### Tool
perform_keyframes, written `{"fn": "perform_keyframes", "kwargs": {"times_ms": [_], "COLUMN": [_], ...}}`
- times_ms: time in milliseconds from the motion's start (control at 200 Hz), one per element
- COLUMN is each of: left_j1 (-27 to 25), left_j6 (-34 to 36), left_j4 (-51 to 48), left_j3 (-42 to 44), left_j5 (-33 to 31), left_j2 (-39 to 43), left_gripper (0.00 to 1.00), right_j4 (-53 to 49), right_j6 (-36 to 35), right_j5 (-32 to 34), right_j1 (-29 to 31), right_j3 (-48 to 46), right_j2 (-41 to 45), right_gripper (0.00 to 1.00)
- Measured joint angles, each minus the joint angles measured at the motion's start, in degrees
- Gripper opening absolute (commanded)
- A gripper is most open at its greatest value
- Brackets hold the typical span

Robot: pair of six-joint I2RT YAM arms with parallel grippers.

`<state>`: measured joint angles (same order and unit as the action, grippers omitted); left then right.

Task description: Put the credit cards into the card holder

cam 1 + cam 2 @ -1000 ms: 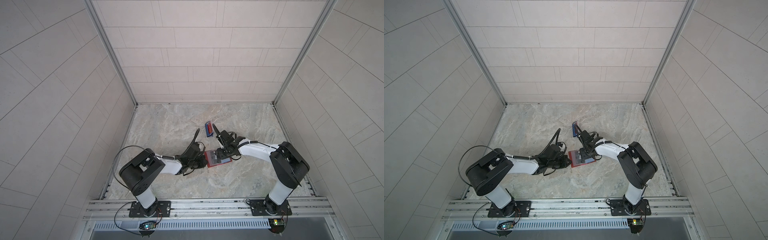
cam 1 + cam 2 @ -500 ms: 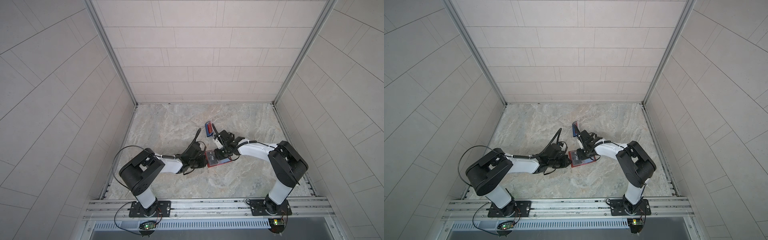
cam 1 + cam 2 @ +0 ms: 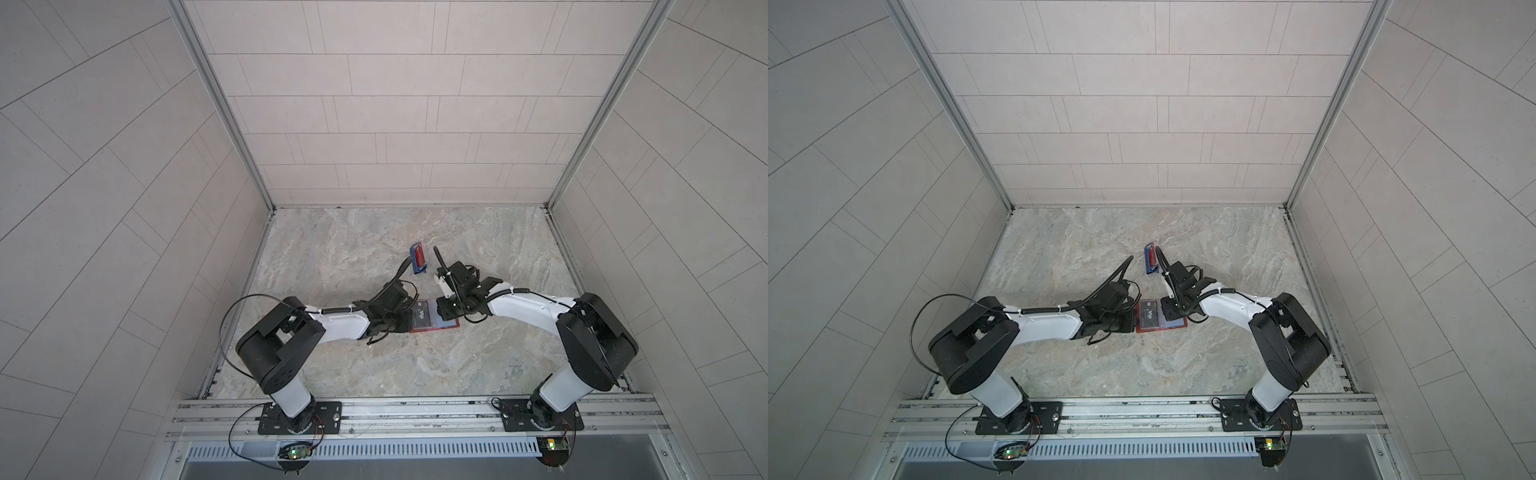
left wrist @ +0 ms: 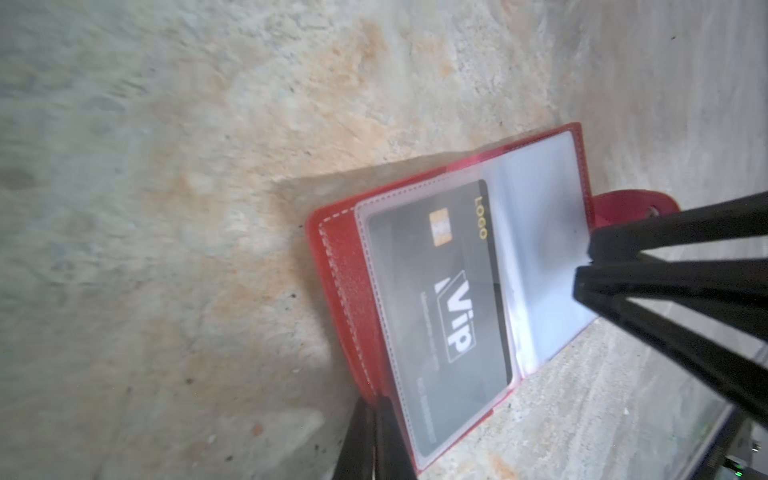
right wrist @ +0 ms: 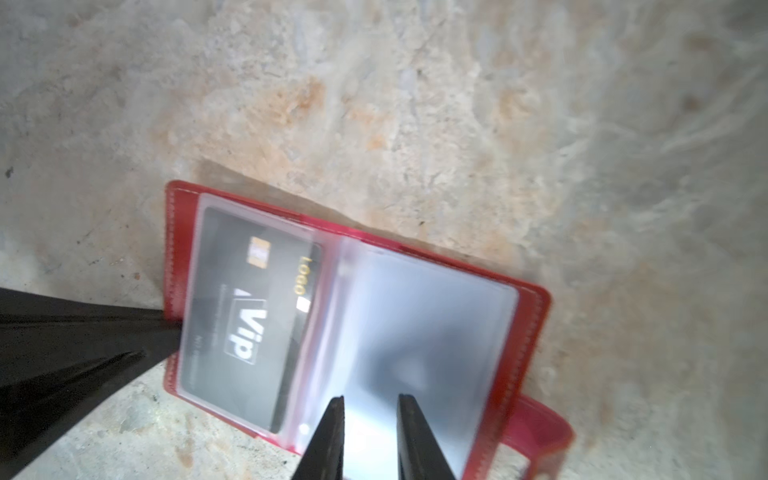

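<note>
Tiled booth, marble worktop [image 3: 340, 257]: the red holder [image 3: 434, 329] lies open at centre, a black VIP card [image 4: 440, 299] in one clear sleeve. The left claw [image 4: 376, 409], closed, seems to pin the holder's edge. The right claw [image 5: 371, 399] stands slightly apart over the opposite sleeve. Behind, a red card [image 3: 421, 258] sits in a blue stand [image 3: 414, 270].

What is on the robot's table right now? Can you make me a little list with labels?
Table: marbled stone.
Card holder: red, lying open and flat.
Black VIP card: tucked inside a clear sleeve of the holder.
Red card: standing in the small blue stand, farther back.
Left gripper: shut, at the holder's edge beside the VIP card.
Right gripper: jaws apart, over the other page's clear sleeve.
</note>
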<state>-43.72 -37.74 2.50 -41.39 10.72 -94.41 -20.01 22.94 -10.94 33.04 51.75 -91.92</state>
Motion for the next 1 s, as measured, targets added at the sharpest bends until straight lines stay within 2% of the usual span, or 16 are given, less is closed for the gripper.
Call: {"fn": "perform_keyframes", "kwargs": {"times_ms": [65, 115, 160, 285, 430, 581, 761, 1001], "left_j1": [0.1, 0.2, 0.3, 0.6, 0.7, 0.6, 0.6, 0.7], "left_j6": [1.2, 2.1, 3.0, 4.8, 6.3, 6.3, 3.6, 0.8], "left_j4": [-2.1, -3.9, -5.9, -11.9, -15.3, -11.1, -2.1, 5.2], "left_j3": [-0.5, -0.8, -1.2, -2.1, -3.0, -4.1, -5.5, -7.4], "left_j5": [-1.6, -3.0, -4.4, -7.1, -6.4, 0.6, 9.2, 15.3], "left_j2": [0.6, 1.4, 2.1, 3.5, 5.5, 5.6, 0.3, -6.7], "left_gripper": [0.22, 0.32, 0.37, 0.42, 0.43, 0.41, 0.36, 0.33], "right_j4": [0.0, -0.2, -0.2, 0.4, 1.8, 3.1, 3.3, 3.9], "right_j6": [-0.1, -0.2, -0.2, -0.2, 0.0, 0.4, 0.7, 1.1], "right_j5": [0.0, -0.3, -0.6, -1.7, -2.6, -3.1, -3.1, -3.2], "right_j1": [-1.0, -1.6, -1.8, -1.8, -1.9, -1.9, -1.9, -1.9], "right_j3": [-0.6, -1.1, -1.4, -2.3, -2.8, -3.4, -3.5, -3.9], "right_j2": [0.0, -0.2, -0.5, -0.9, -0.9, -0.9, -0.9, -0.7], "right_gripper": [0.22, 0.22, 0.21, 0.21, 0.21, 0.21, 0.21, 0.21]}}
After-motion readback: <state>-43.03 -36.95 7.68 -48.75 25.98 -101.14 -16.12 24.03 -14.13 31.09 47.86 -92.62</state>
